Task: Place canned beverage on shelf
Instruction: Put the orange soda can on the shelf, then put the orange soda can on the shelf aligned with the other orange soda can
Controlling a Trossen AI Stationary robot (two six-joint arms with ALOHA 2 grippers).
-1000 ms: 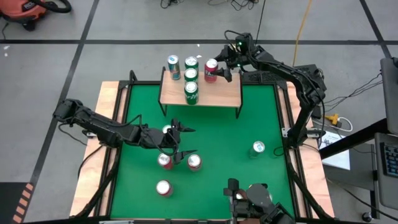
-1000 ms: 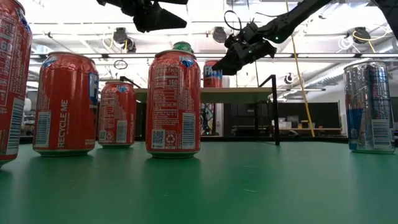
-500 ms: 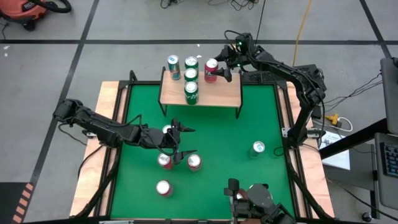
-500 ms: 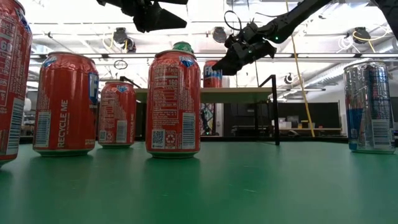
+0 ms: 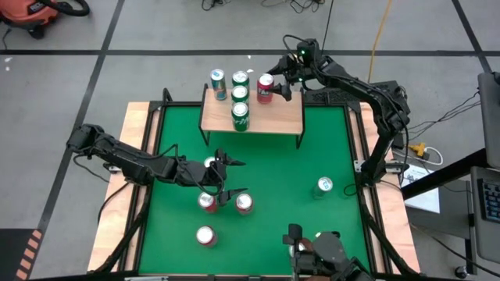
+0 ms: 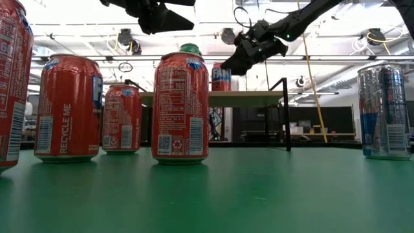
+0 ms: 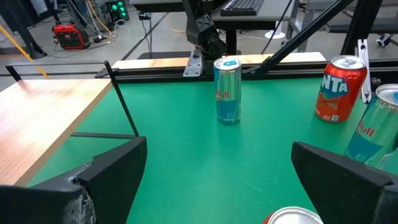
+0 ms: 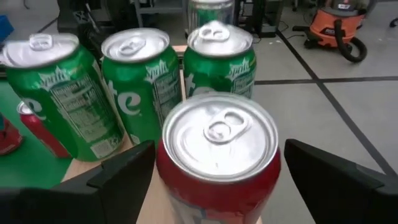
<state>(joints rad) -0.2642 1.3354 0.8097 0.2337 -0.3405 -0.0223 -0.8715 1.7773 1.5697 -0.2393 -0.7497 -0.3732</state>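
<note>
A green worktop (image 5: 289,168) is seen from above. In the upper centre of the frame, the shelf (image 5: 281,119) is shown with three green cans (image 5: 240,94) and a red can (image 5: 265,87) standing on it. The right tool (image 5: 283,80) is placed around the red can, its fingers (image 8: 124,171) spread wide on either side and not touching it. Left of centre, the left tool (image 5: 232,176) is held fully open above a cluster of red cans (image 5: 206,201) on the worktop. A blue can (image 5: 324,186) is seen alone at the lower right.
</note>
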